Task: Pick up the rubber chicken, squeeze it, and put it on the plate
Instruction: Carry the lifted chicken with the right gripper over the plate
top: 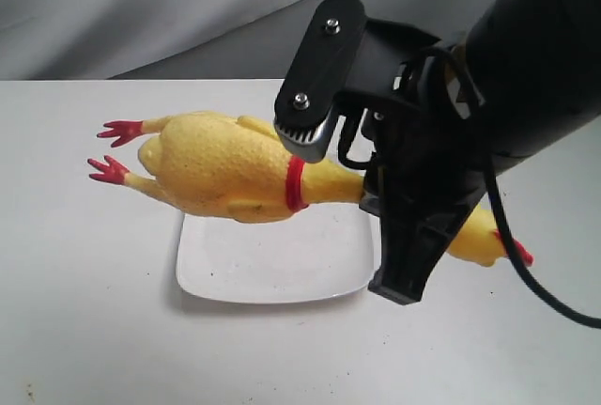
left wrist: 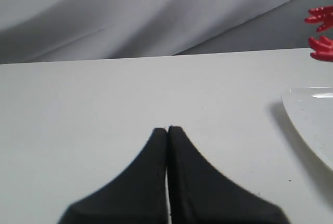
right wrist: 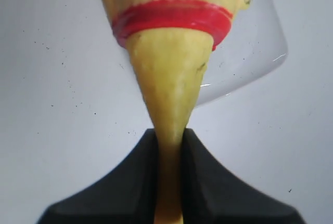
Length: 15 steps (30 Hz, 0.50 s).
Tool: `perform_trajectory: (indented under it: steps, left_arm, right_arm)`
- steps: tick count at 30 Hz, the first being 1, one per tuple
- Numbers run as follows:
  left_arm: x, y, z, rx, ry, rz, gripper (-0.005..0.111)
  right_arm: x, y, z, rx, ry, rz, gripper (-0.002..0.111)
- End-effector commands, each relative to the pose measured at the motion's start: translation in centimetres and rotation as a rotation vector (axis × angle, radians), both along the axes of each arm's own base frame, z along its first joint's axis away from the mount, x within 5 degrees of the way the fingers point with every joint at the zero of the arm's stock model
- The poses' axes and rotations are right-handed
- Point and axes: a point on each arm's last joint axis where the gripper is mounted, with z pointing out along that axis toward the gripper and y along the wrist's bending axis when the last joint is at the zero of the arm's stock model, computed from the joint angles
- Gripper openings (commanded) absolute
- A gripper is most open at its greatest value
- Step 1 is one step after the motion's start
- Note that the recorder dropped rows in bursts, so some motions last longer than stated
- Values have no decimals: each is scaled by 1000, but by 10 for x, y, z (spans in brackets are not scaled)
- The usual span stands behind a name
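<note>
Above the white table (top: 94, 330), exterior view: the rubber chicken (top: 221, 165) hangs roughly level over the plate (top: 272, 278), with its red feet (top: 117, 149) to the left and its head past the plate's right edge. The right gripper (top: 368, 189) grasps the thin neck just beyond the red collar (top: 297, 184).

Left wrist view: the left gripper (left wrist: 167, 129) carries nothing, its 2 jaws pressed together above bare table. A plate (left wrist: 312, 115) corner and the red feet (left wrist: 320, 31) show at the frame's edge.

Right wrist view: the 2 black fingers (right wrist: 140, 172) of the right gripper (right wrist: 169, 133) pinch the neck to a narrow strip.

The step in hand is judged to be the placing. The toy looks longer than the plate, so the plump body should be centred over it. The body should be lowered until it rests there, and only then should the grip be released.
</note>
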Motion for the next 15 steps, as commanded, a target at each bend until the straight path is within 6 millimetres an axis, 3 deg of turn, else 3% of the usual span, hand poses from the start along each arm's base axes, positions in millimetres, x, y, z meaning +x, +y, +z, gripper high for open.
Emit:
perform_trajectory:
  steps: [1, 9, 15]
  left_arm:
    - [0, 2, 0, 82, 4, 1, 1]
    - [2, -4, 26, 119, -274, -50, 1]
    - [1, -6, 35, 134, -383, -70, 1]
  right_arm:
    - [0, 0, 6, 52, -35, 7, 0]
    - [1, 4, 8, 88, -46, 18, 0]
    - [-4, 9, 7, 130, -1, 73, 0]
